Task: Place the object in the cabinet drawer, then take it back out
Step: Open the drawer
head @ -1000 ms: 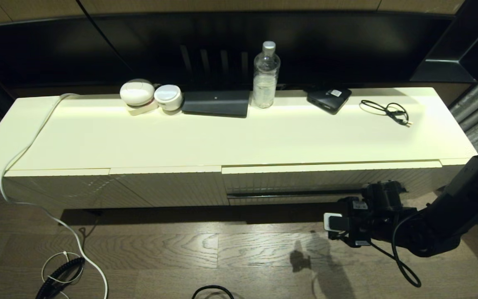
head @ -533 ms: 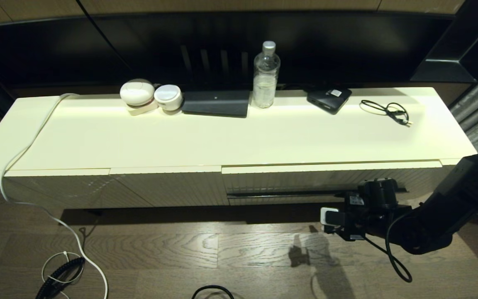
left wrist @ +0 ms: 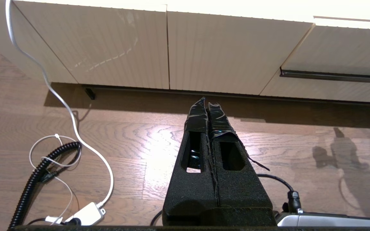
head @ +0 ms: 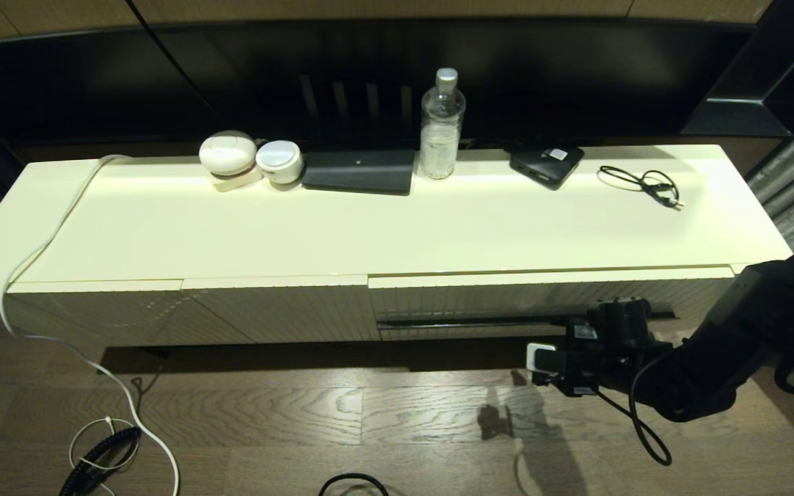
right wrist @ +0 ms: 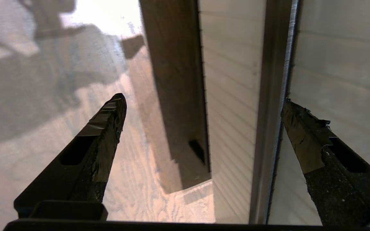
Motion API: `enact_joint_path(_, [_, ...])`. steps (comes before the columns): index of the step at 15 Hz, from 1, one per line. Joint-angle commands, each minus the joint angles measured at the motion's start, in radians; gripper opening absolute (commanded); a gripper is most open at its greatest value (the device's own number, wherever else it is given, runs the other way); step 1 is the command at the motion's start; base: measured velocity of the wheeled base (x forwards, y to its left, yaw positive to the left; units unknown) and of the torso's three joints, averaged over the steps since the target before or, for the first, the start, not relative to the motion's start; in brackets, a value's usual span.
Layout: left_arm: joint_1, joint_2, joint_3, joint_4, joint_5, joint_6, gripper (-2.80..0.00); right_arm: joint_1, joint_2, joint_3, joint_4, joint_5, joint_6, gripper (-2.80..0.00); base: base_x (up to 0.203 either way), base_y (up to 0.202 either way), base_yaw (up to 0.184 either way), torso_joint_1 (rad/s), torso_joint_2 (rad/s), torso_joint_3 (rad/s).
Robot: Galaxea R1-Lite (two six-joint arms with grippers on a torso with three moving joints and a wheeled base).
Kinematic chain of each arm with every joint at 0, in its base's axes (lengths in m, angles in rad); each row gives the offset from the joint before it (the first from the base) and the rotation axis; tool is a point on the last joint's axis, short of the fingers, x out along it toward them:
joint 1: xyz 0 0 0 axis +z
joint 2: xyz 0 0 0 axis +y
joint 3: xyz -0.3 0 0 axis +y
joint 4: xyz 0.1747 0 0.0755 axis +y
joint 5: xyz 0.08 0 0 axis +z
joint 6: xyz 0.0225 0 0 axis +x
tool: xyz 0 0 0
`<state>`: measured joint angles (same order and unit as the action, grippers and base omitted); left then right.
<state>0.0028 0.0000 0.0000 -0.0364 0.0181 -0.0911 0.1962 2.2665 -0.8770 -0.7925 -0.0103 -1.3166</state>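
The cabinet drawer (head: 542, 303) is closed, its ribbed cream front crossed by a long dark handle slot (head: 480, 321). My right gripper (right wrist: 204, 109) is open close in front of it. One finger (right wrist: 300, 128) lies against the slot (right wrist: 273, 96) and the other (right wrist: 108, 122) hangs over the floor. In the head view the right wrist (head: 604, 344) sits low at the drawer's right part. My left gripper (left wrist: 208, 104) is shut and empty above the floor, facing the cabinet front. The black umbrella is out of view in every picture.
On the cabinet top (head: 369, 234) stand a water bottle (head: 442, 127), a small black box with a white label (head: 546, 164), a thin cable loop (head: 642, 182), a flat dark box (head: 359, 171) and two white round devices (head: 245, 157). Cables (head: 100, 448) lie on the wooden floor.
My right arm has moved left and in toward the cabinet, bringing the gripper up to the drawer's handle slot. The drawer has stayed closed.
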Motion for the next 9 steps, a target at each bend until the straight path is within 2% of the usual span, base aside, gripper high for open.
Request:
enact_joint_path(1, [0.0, -0.002, 0.0, 0.0, 0.0, -0.001, -2.8, 0.0, 0.018, -0.023, -0.011, 0.0, -0.007, 0.0, 0.0, 0.0, 0.0, 0.0, 0.0, 0.0])
enact_joint_path(9, [0.0, -0.002, 0.0, 0.0, 0.0, -0.001, -2.8, 0.0, 0.054, -0.069, -0.034, -0.002, -0.007, 0.0, 0.0, 0.0, 0.0, 0.0, 0.0, 0.0])
